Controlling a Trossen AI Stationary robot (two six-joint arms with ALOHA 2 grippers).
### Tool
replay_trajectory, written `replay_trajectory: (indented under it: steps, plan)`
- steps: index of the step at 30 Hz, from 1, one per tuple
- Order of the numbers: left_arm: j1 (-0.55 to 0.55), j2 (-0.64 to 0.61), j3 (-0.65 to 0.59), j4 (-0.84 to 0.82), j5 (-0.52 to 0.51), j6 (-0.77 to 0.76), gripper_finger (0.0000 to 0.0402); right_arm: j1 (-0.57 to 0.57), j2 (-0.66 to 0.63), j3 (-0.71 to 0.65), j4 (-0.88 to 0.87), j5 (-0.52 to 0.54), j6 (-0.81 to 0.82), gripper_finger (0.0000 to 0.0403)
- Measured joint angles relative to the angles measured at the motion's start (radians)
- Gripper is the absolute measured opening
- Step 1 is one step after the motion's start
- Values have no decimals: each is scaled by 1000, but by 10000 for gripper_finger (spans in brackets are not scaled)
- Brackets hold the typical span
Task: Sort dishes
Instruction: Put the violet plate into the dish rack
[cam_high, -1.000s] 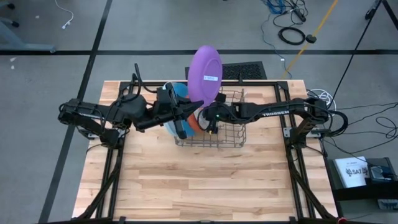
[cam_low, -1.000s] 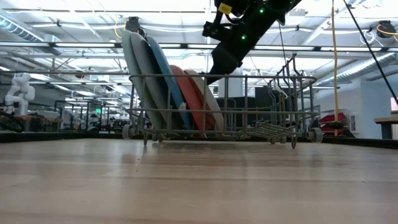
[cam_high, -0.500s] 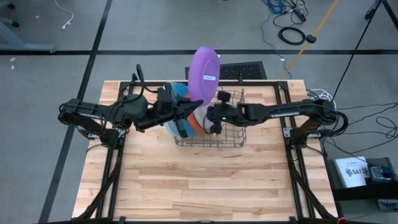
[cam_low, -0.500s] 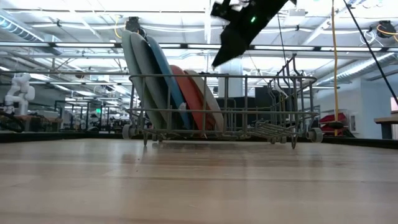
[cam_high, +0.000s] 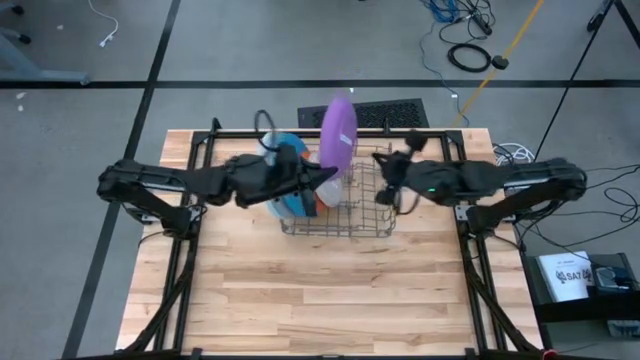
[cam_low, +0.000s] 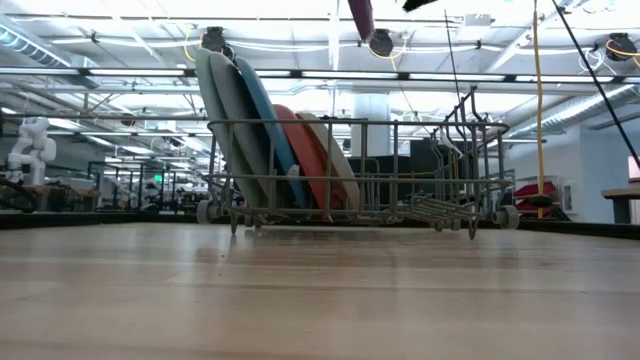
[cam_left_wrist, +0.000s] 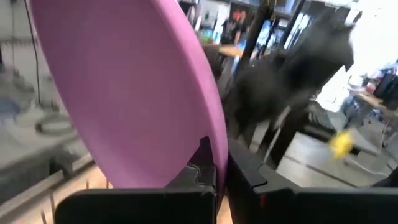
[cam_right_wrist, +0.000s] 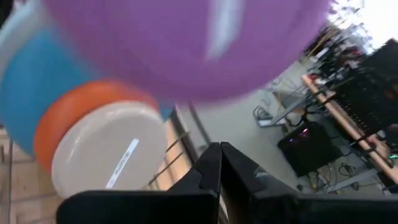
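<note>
A purple plate (cam_high: 338, 133) stands on edge in the air above the grey wire rack (cam_high: 362, 212); my left gripper (cam_high: 322, 179) is shut on it. Only its lowest edge (cam_low: 360, 14) shows in the low view. In the rack, large pale grey (cam_low: 214, 120) and blue plates (cam_low: 262, 130) and smaller orange (cam_low: 298, 150) and off-white plates (cam_low: 336, 162) stand on edge, leaning toward the left. My right gripper (cam_high: 385, 183) is shut and empty, over the rack's right part and off to the plate's right. In its wrist view (cam_right_wrist: 219, 155) it faces the purple plate (cam_right_wrist: 186, 37). My left gripper (cam_left_wrist: 221, 163) pinches the purple plate's rim (cam_left_wrist: 214, 146) between its two fingers, one on each face. The fingers come about level from the table's left. The plate is lifted clear above the rack and stands nearly upright above the fingers.
The rack sits at the far middle of the wooden table (cam_high: 330, 290), and wide bare wood lies on its near side. A raised wire section (cam_low: 470, 130) is at its right end. The slots right of the off-white plate (cam_high: 322, 196) hold nothing.
My right gripper has drawn back from the purple plate toward the table's right edge and risen to the top edge of the low view. My left gripper has moved right, and the plate has turned from showing its broad face to standing nearly edge-on over the rack.
</note>
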Motion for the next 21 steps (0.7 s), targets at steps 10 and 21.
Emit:
replay_trajectory:
  steps: [10, 21]
  plan:
    - [111, 127, -76, -6, 95, -276, 8, 67, -113, 1, -1, 73, -19, 0]
    - [127, 305, -78, -16, 150, -488, 8, 72, -120, 1, -26, 117, -58, 0]
